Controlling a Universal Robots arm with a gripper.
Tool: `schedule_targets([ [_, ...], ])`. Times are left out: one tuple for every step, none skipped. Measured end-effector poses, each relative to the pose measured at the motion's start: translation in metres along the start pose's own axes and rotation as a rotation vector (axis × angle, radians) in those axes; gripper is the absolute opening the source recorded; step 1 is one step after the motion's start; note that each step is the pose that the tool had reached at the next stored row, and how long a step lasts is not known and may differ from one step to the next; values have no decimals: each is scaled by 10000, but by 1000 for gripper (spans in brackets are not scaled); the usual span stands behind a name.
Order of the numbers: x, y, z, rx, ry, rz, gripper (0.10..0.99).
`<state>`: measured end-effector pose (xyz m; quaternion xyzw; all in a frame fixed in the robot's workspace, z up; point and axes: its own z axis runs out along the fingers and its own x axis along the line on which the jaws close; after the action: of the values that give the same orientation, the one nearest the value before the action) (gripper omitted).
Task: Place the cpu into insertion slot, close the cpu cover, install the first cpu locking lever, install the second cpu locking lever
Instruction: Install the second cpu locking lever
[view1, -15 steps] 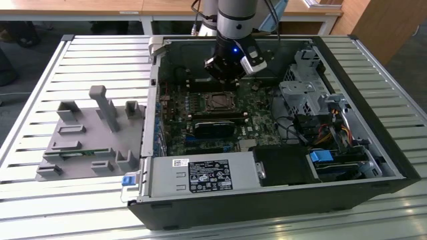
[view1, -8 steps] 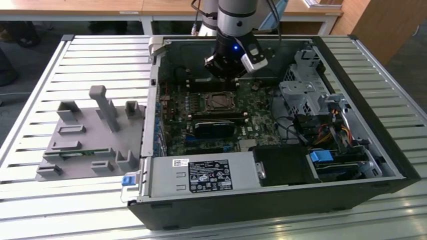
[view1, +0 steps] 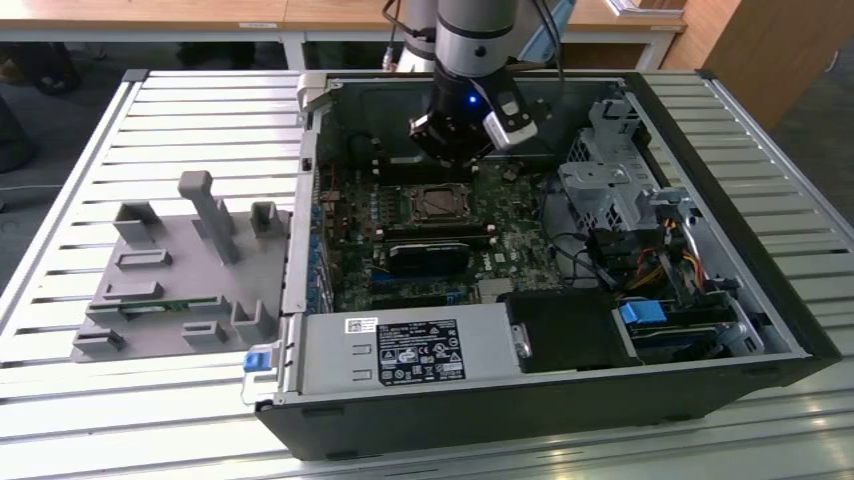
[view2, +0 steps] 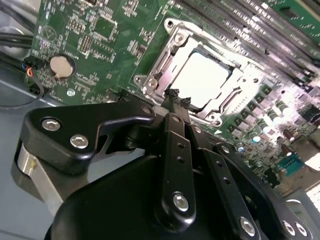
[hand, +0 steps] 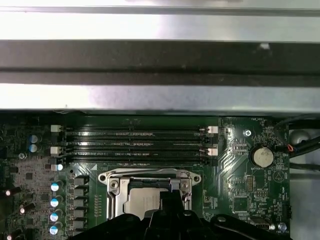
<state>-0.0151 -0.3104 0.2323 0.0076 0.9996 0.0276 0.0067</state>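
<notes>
The cpu, a pale square chip, lies in the insertion slot on the green motherboard. The silvery cpu cover lies flat around it, and the chip shows through its window. My gripper hangs just above the socket's edge with its black fingertips pressed together and nothing between them. In the exterior view the gripper is over the back side of the socket, inside the open computer case. In the first wrist view the cpu and cover sit just beyond the gripper. I can make out the locking levers.
Memory slots run beside the socket, and a coin battery sits further off. A long black finned block lies in front of the socket. A drive cage and cables stand on the exterior view's right. A grey fixture sits outside the case.
</notes>
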Motion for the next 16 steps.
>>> schedule_targets([
  [0, -12, -1, 0, -1, 0, 106],
  [0, -21, -2, 1, 0, 0, 106],
  [-1, -27, -2, 0, 0, 0, 106],
  [-1, -31, -5, -3, 0, 0, 106],
  [-1, -33, -12, -20, 1, 0, 106],
  [-1, -34, -21, -37, 1, 1, 106],
  [-1, -34, -33, -46, 1, 2, 106],
  [-1, -34, -47, -49, 1, 2, 106],
  [-1, -33, -66, -51, 0, 2, 106],
  [-2, -31, -91, -52, 0, 1, 106],
  [-2, -30, -122, -53, 0, 1, 106],
  [-2, -30, -142, -52, 0, 1, 106],
  [-3, -31, -154, -52, 1, 0, 106],
  [-3, -35, -159, -53, 1, -1, 106],
  [-3, -43, -162, -53, 1, -1, 106],
  [-3, -52, -163, -53, 0, 1, 106],
])
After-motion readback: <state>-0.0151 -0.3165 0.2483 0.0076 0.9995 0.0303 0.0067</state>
